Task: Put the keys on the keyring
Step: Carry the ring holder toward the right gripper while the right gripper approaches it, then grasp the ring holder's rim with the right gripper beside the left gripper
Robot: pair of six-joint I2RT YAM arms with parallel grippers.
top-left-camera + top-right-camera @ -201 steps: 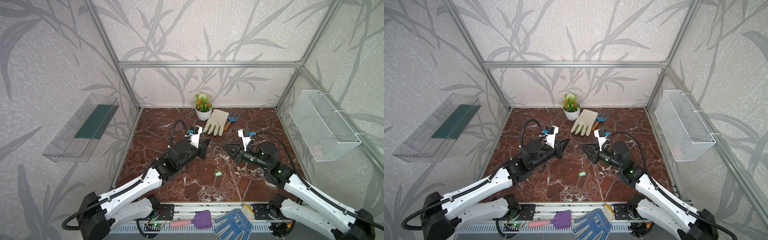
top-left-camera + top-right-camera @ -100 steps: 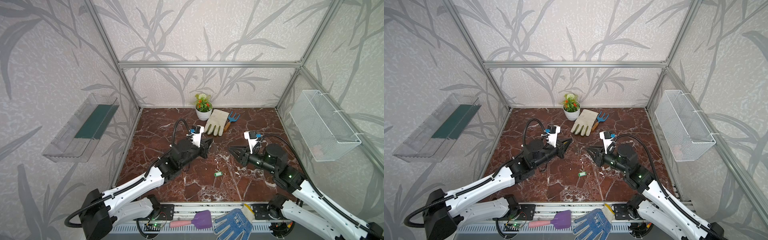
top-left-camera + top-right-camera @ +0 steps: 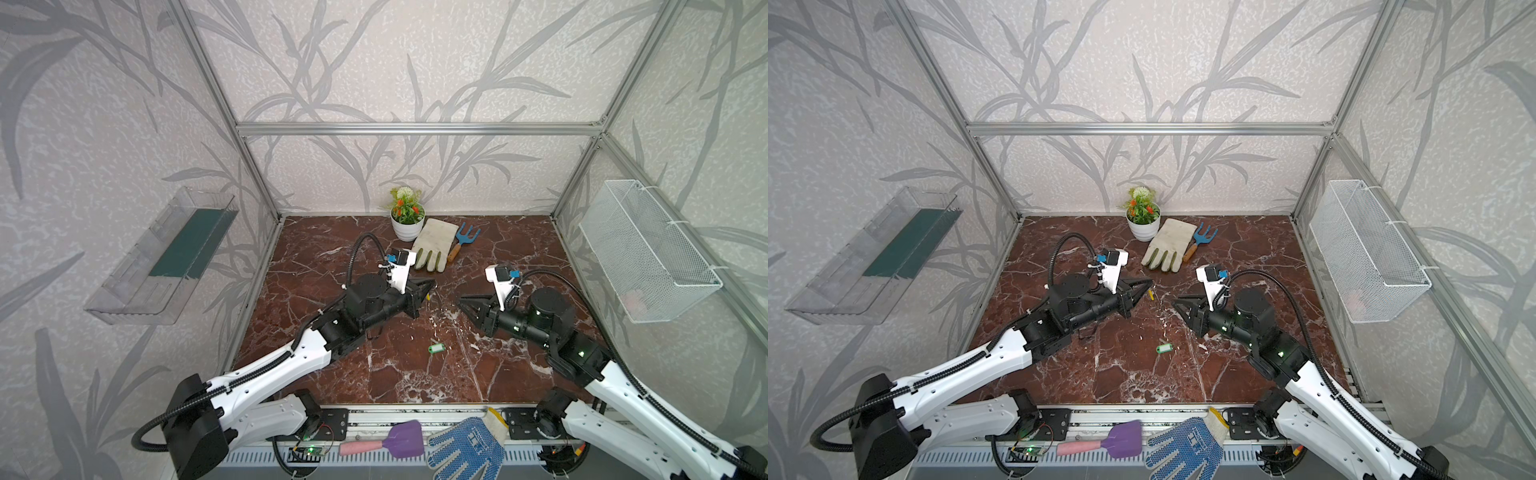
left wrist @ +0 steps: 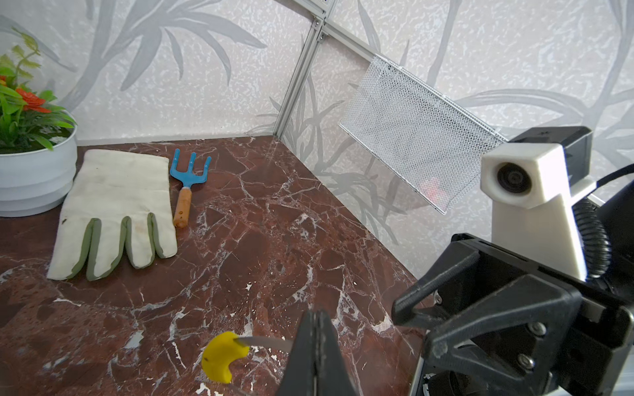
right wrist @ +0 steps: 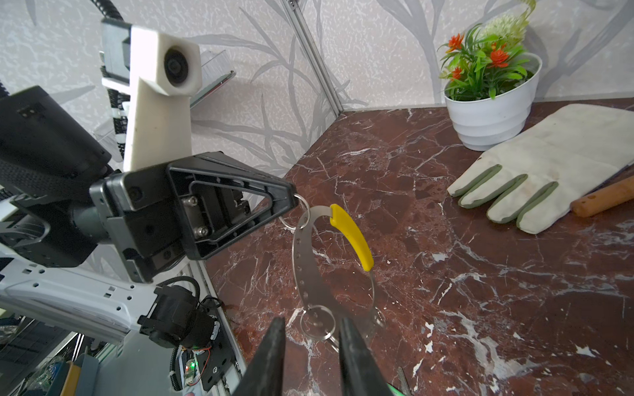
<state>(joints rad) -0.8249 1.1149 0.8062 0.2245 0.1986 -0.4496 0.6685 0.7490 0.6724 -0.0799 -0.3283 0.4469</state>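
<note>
Above the marble floor (image 3: 415, 382), the left gripper (image 5: 294, 202) is clamped on the keyring (image 5: 302, 267). The right gripper (image 5: 312, 322) stands apart and empty. The green key tag (image 3: 436, 347) lies on the floor.

The keys (image 3: 436, 347) lie on the tabletop (image 3: 415, 374), before the keyring (image 5: 353, 236) (glove (image 3: 432, 245) and pot (image 3: 406, 226) farther behind).

Grey leaf-patterned walls (image 3: 374, 62) and aluminium rails (image 3: 415, 129) enclose a red-brown marble counter (image 3: 415, 374). A clear shelf (image 3: 137, 291) hangs left, a white mesh basket (image 3: 648, 249) right, perhaps holding something pink.
</note>
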